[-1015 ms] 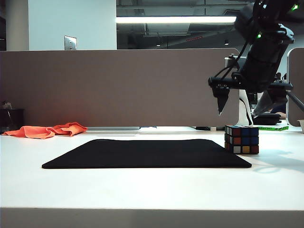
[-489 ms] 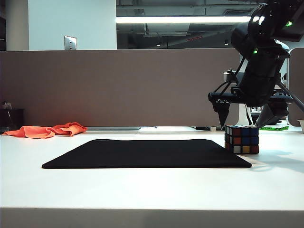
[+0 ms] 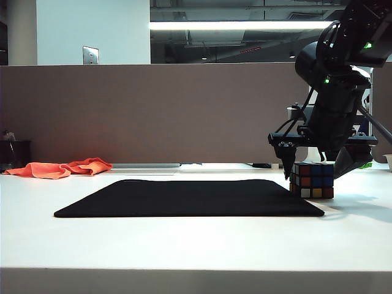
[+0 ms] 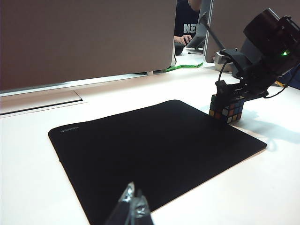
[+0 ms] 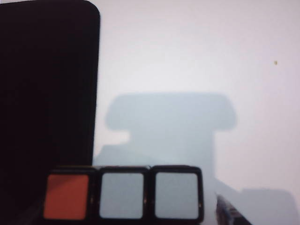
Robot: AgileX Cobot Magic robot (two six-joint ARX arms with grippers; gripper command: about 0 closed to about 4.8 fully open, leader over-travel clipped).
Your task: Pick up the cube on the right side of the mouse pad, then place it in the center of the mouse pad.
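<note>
The cube (image 3: 312,179) stands on the white table, touching the right edge of the black mouse pad (image 3: 190,197). My right gripper (image 3: 313,175) is open and lowered over the cube, one finger on each side and neither pressing on it. In the right wrist view the cube (image 5: 124,194) shows one red and two white stickers, with one fingertip (image 5: 227,213) just beside it and the mouse pad (image 5: 47,93) alongside. The left wrist view shows the cube (image 4: 226,108) at the mouse pad's (image 4: 150,145) right edge. My left gripper (image 4: 133,208) hovers shut clear of the pad, holding nothing.
An orange cloth (image 3: 61,168) lies at the back left of the table. A brown partition (image 3: 153,110) runs along the back. A white cup (image 3: 388,161) and desk clutter sit behind the right arm.
My right gripper has come down from above the cube until its open fingers straddle it. The cube, the mouse pad and the left gripper have not moved.
</note>
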